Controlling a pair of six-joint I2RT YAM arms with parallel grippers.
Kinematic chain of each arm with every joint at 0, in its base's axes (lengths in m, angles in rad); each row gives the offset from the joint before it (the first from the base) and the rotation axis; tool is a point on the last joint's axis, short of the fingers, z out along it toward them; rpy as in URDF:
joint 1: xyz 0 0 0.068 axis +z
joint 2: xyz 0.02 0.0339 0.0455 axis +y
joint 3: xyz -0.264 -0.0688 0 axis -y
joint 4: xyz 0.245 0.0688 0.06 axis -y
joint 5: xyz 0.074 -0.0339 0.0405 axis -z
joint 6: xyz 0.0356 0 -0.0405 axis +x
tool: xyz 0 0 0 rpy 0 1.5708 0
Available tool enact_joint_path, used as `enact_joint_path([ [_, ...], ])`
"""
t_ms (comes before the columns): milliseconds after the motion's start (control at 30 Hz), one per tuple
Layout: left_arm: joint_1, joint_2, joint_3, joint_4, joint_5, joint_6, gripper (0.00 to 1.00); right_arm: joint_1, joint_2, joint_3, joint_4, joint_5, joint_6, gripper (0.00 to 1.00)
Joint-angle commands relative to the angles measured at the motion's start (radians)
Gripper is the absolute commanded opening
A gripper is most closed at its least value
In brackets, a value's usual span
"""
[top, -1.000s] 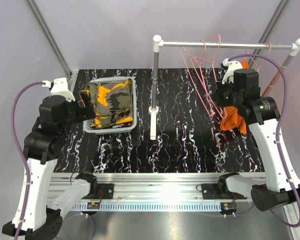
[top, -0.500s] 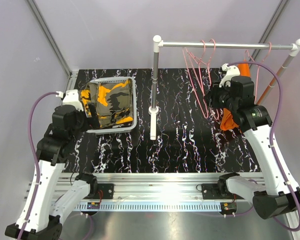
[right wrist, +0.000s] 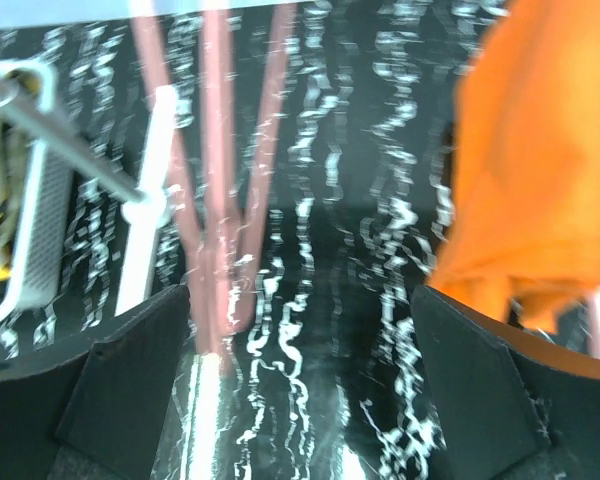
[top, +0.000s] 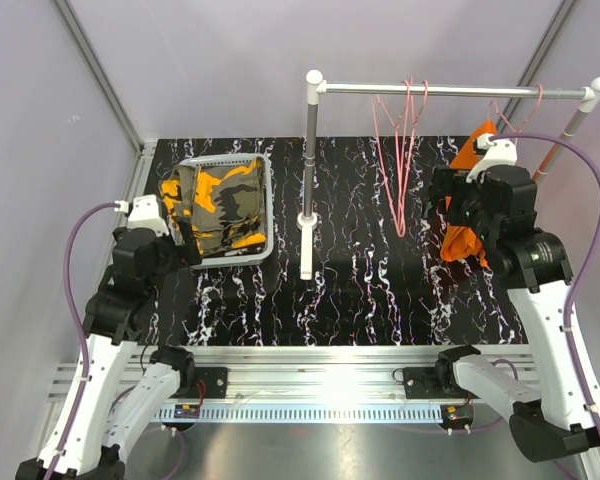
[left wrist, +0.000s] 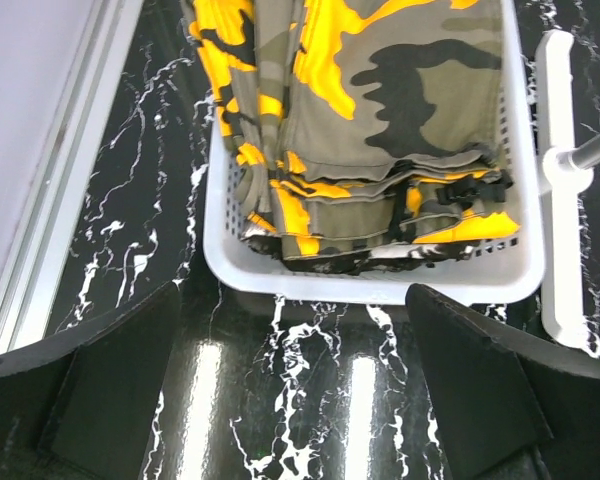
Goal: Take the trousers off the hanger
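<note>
Since a second ago the right arm has drawn back to the right, and the right gripper (right wrist: 300,400) has let go. Its two black fingers now stand wide apart with nothing between them. The left arm has pulled back toward the near edge. The left gripper (left wrist: 298,395) is likewise spread wide and empty, over the black white-veined table (top: 360,290), just in front of the white slotted plastic basket (left wrist: 380,286). In that basket lie the folded olive and yellow-orange camouflage trousers (left wrist: 380,90), with some cloth spilling over the left rim. Farther back, the bunch of thin pink wire hangers (right wrist: 215,180), which had slanted toward the right arm, now hangs straight down, bare, from the grey metal rail (top: 460,90) near its middle. To their right the plain bright orange trousers (right wrist: 540,160) hang below the rail's right part, just beside the right gripper and partly hidden by the arm. How they are fixed there cannot be told.
</note>
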Motion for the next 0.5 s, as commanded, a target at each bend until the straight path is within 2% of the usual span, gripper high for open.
enact_joint_path([
  [0, 0.002, -0.046, -0.019, 0.081, -0.070, -0.027, 0.99, -0.001, -0.003, 0.075, -0.104, 0.188, 0.056, 0.99],
  [167, 0.002, -0.063, -0.033, 0.085, -0.044, -0.043, 0.99, -0.003, -0.036, 0.074, -0.113, 0.310, 0.039, 0.99],
  [300, 0.000, -0.055, -0.045, 0.079, 0.002, -0.043, 0.99, -0.004, 0.005, 0.080, -0.127, 0.502, 0.013, 0.99],
  [467, -0.003, -0.054, -0.050, 0.084, 0.037, -0.039, 0.99, -0.032, 0.065, 0.055, -0.057, 0.559, 0.004, 0.99],
])
